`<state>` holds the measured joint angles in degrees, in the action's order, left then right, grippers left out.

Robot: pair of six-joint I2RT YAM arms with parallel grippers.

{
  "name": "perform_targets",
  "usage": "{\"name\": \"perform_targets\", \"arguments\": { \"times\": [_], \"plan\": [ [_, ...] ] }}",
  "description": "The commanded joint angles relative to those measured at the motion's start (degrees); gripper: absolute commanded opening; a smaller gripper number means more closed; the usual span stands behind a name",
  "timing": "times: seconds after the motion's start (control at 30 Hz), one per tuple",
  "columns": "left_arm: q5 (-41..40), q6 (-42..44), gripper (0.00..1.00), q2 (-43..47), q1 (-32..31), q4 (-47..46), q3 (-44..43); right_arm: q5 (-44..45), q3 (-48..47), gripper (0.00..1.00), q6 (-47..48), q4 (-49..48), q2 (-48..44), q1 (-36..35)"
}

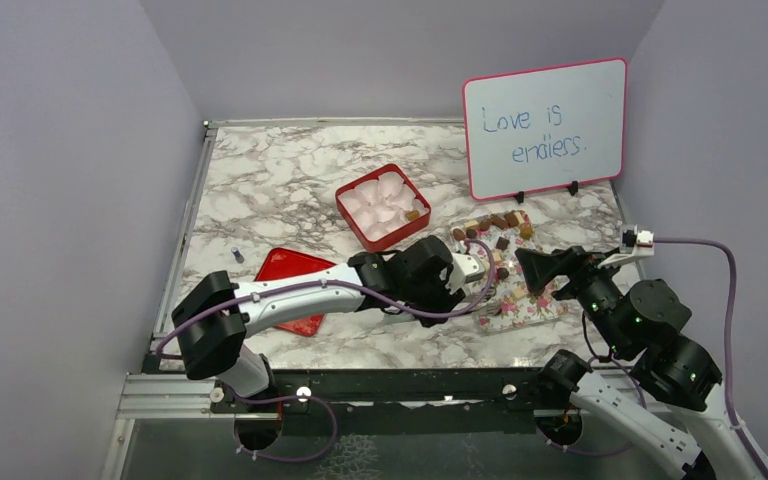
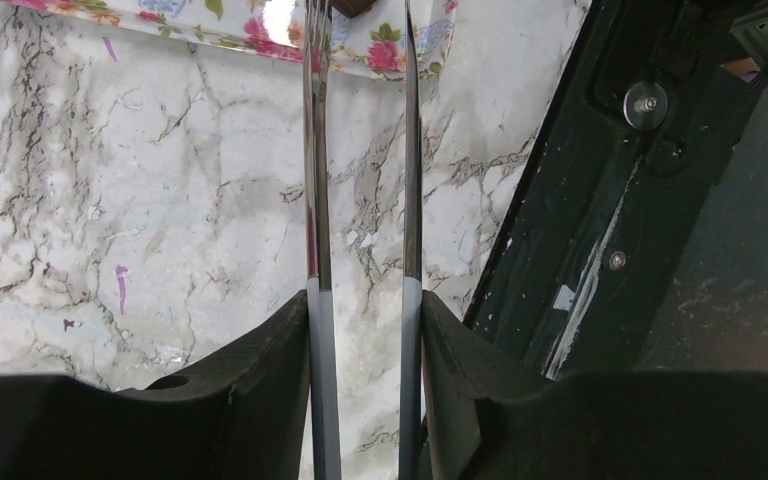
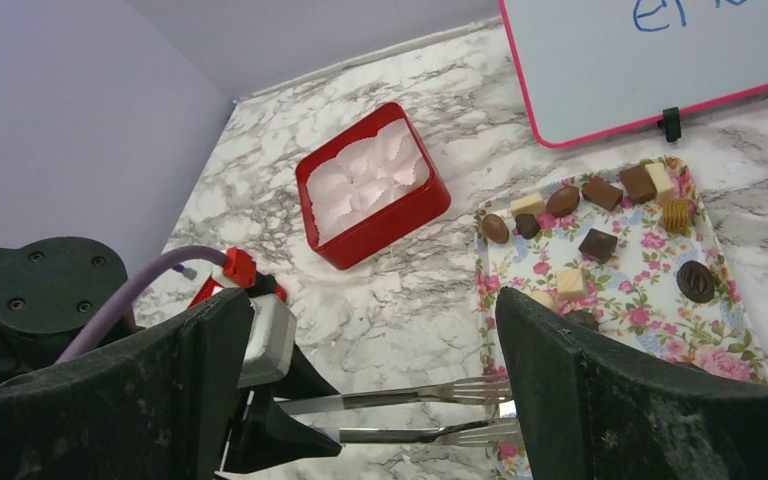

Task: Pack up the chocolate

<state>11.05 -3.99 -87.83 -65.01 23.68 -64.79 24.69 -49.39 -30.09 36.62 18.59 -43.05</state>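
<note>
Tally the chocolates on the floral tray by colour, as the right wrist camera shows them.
Brown chocolates, dark or milk: 9, one partly hidden
Cream chocolates: 4, one partly hidden
Ridged caramel chocolate: 1
Total: 14 in view

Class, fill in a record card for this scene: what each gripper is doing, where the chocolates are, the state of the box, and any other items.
left gripper: shut on metal tongs, whose tips reach the tray's edge
right gripper: open, empty, over the tray
chocolates: loose on the floral tray; dark, light brown and cream
red box: open, lined with white paper cups
other items: red lid, partly hidden by the left arm; whiteboard at the back
</note>
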Motion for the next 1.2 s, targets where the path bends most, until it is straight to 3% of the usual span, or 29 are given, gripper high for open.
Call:
{"name": "perform_targets", "arguments": {
  "times": [0.0, 0.97, 1.17],
  "plan": [
    [1.77, 1.35, 0.41, -1.80, -0.79, -3.64, -0.67, 2.08, -1.39, 0.97, -0.43, 0.99, -1.06, 0.24],
    [1.12, 1.44, 0.44, -7.79, -1.34, -5.43, -1.87, 2.40, -0.62, 0.97, -0.60, 0.99, -2.04, 0.24],
    [1.48, 1.31, 0.35, -6.86, -1.35, -5.97, -1.57, 2.27, -0.30, 0.97, -0.81, 0.89, -1.98, 0.20]
  ]
}}
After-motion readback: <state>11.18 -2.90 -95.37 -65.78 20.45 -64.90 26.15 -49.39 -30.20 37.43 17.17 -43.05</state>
